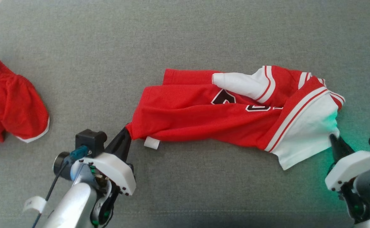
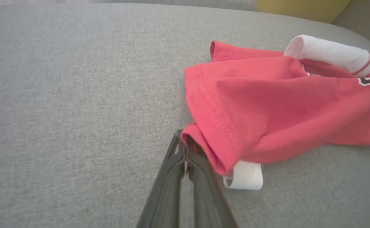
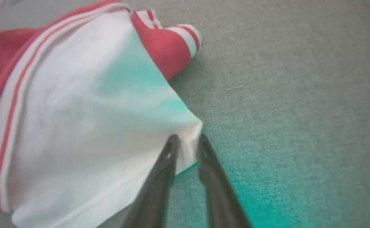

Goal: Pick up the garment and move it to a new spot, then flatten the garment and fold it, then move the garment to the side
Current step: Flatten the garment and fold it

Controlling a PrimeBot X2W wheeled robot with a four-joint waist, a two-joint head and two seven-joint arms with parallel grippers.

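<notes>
Head view first: the garment (image 1: pixel 204 117), a red-and-white jersey, lies rumpled and half twisted in the middle of the grey cloth-covered surface (image 1: pixel 185 34). A second red garment (image 1: pixel 7 104) sits well apart at the robot's far left.

Its long axis runs side to side across the robot's front. The red hem end points to the robot's left, and the white, striped shoulder end points right and sags a touch nearer the robot.

The left gripper (image 1: pixel 126 132) has its fingers clenched on the red hem corner, just beside a small white tag (image 1: pixel 151 143). The right gripper (image 1: pixel 334 139) has its fingers drawn in either side of the white corner with cloth between them. Whether they bite yet, I can't tell.

This looks like light, limp knit: no stiffness, and it will droop and bunch the moment it lifts. The two far corners seem the sensible holds, since pulling them apart should stretch it flat.
</notes>
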